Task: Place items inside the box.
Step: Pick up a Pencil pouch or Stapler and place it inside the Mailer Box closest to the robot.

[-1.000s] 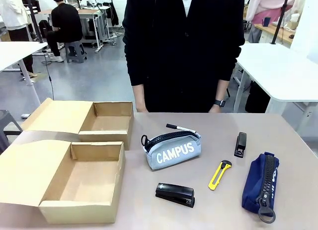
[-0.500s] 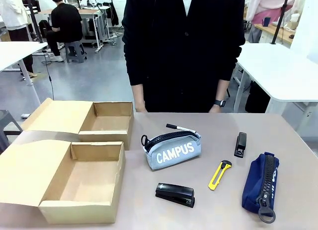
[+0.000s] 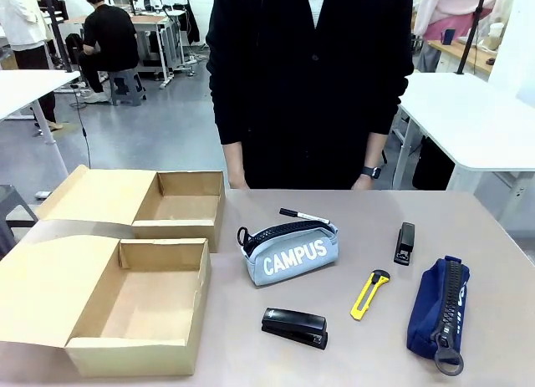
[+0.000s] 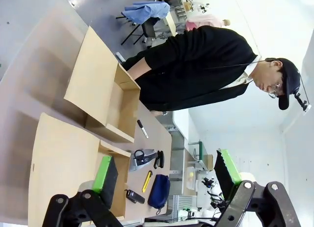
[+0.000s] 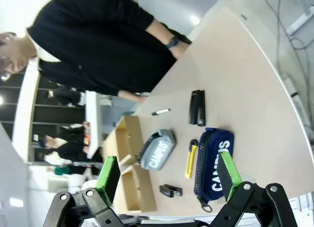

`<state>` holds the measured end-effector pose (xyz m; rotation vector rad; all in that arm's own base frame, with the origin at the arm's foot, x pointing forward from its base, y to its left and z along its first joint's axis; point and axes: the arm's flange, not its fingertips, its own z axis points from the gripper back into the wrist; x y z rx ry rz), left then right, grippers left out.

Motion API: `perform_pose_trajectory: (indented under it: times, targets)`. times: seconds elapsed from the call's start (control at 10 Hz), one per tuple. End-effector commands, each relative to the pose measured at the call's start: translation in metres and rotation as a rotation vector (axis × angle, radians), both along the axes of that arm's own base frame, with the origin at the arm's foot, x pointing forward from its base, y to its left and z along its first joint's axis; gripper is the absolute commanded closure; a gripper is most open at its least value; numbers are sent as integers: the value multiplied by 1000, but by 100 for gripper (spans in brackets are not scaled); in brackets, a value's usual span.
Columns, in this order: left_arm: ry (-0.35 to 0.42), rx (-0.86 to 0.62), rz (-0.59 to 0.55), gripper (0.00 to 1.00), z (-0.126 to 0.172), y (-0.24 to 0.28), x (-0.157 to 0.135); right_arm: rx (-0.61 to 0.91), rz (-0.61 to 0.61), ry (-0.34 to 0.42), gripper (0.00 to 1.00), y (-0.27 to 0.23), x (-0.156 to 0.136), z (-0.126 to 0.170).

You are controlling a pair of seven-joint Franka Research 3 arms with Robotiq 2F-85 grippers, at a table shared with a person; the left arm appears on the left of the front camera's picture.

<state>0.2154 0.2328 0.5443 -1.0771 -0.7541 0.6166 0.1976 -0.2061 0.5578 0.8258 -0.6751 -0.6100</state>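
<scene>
- On the shared table (image 3: 351,366), before a standing person (image 3: 309,86) in black: two open cardboard boxes, a near box (image 3: 191,299) and a far box (image 3: 219,201), both bare inside.
- Laid out to the right of the boxes, none of it packed: grey "CAMPUS" pencil case (image 3: 291,253) at centre, thin black marker (image 3: 303,215) just behind it, black stapler (image 3: 294,327) in front of it.
- Farther right: second black stapler (image 3: 405,243), yellow utility knife (image 3: 369,293) and, nearest the table's right edge, navy zip pouch (image 3: 439,308).
- Left gripper (image 4: 165,161): jaws spread wide, gripping nothing, poised well above the table with the near box below.
- Right gripper (image 5: 168,170): likewise spread wide and empty, raised well clear of the navy zip pouch and yellow utility knife beneath.
- By this reading, the very start of the job: no item inside either box, every pick and every drop left to do.
- Likely first call: choosing an item and a box.
- Probably easy to grasp: the pencil case and navy zip pouch, bulky and soft.
- Probably the fussiest to pinch: the thin black marker, slim and low against the table.
</scene>
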Motion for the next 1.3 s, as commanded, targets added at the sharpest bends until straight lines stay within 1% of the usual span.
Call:
perform_pose_trajectory:
  times: [0.0, 0.2, 0.3, 0.4, 0.5, 0.6, 0.7, 0.8, 0.9, 1.0, 1.2]
  targets:
    - [-21, 3, -7, 0, 0, 0, 2, -173, 83, 123, 0, 62, 53, -9]
    - [-21, 3, -7, 0, 0, 0, 2, -341, 143, 304, 0, 115, 108, -26]
    - [-21, 3, -7, 0, 0, 0, 2, -362, 161, 317, 0, 126, 123, -30]
    - [-21, 3, -7, 0, 0, 0, 2, -221, 210, 237, 0, 95, 107, -17]
    - [-21, 3, -7, 0, 0, 0, 2, -104, 227, 223, 0, 44, 78, -9]
    - [-21, 3, -7, 0, 0, 0, 2, -27, 242, 234, 0, -9, 46, -9]
    - [-21, 3, -7, 0, 0, 0, 2, 82, 331, 186, 0, -59, 14, -16]
    - [-21, 3, -7, 0, 0, 0, 2, 246, 465, 62, 0, -107, -14, -32]
    - [-21, 3, -7, 0, 0, 0, 2, 358, 458, 8, 0, -128, -25, -50]
    - [-21, 3, -7, 0, 0, 0, 2, 381, 426, -12, 0, -132, -28, -64]
    - [-21, 3, -7, 0, 0, 0, 2, 399, 423, -27, 0, -129, -27, -76]
